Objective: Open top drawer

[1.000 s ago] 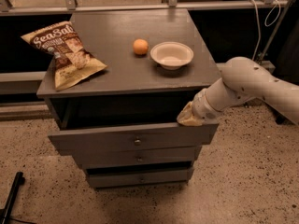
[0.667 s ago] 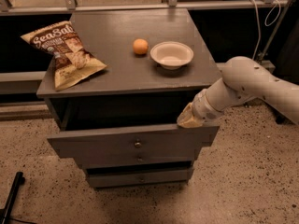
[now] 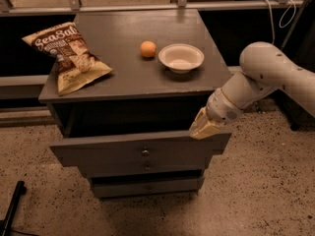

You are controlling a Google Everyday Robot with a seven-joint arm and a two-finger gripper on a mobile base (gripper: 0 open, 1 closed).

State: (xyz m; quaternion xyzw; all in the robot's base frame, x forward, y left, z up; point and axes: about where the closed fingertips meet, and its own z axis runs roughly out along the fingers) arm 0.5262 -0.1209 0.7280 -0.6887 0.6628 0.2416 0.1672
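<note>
Plainly, the top drawer (image 3: 113, 154) stood partly pulled out beneath the desk (image 3: 123, 77), its front well forward of the two narrower drawers (image 3: 167, 168) below, so the opening looked well along. The gripper (image 3: 203, 128) met the drawer front's upper edge near its right end instead of the small knob (image 3: 145, 152), probably because that lip offered a surer pull. Whether it was clamped on the edge or merely hooked over it could not be told.
</note>
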